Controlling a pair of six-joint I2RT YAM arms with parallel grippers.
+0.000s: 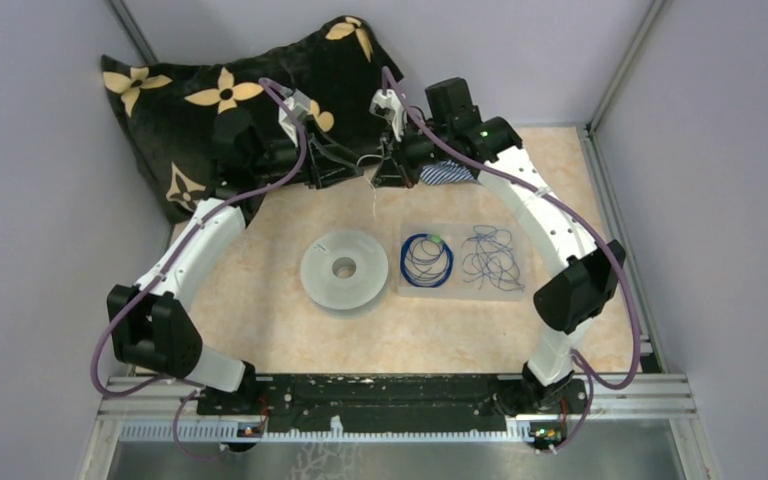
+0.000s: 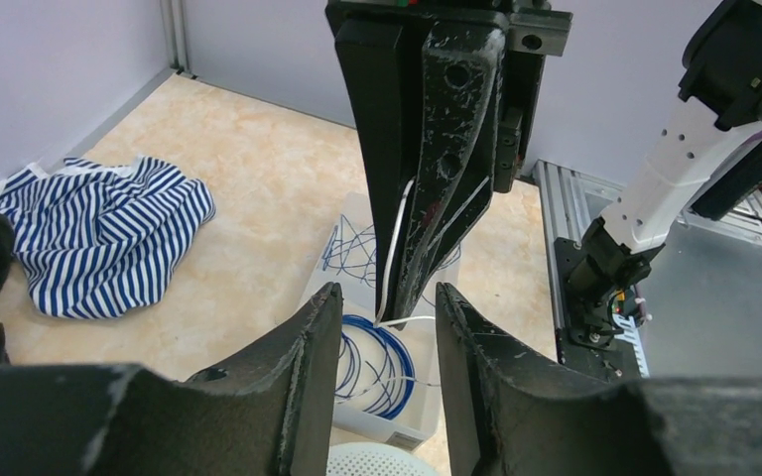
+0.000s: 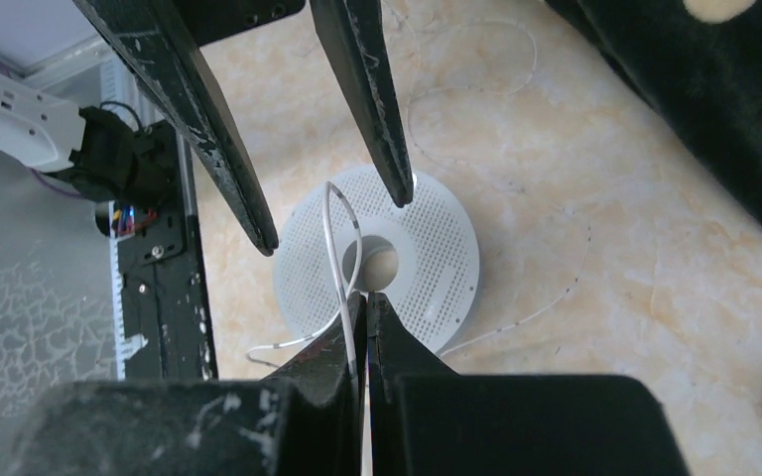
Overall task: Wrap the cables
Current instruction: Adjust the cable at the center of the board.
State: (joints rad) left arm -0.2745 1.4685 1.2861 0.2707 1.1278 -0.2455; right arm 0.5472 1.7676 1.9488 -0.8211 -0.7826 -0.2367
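My right gripper is shut on a whitish cable that loops up from its tips; it is held high at the back. My left gripper is open, its fingers either side of the right gripper's tips without touching the cable. It faces the right one. A dark blue ring coil with a green bit and a loose blue tangle lie below. More thin whitish wire trails over the floor.
The coil and tangle lie in a shallow clear tray. A pale round spool lies left of it. A blue-striped cloth and a black flowered cushion sit at the back. Walls close in on both sides.
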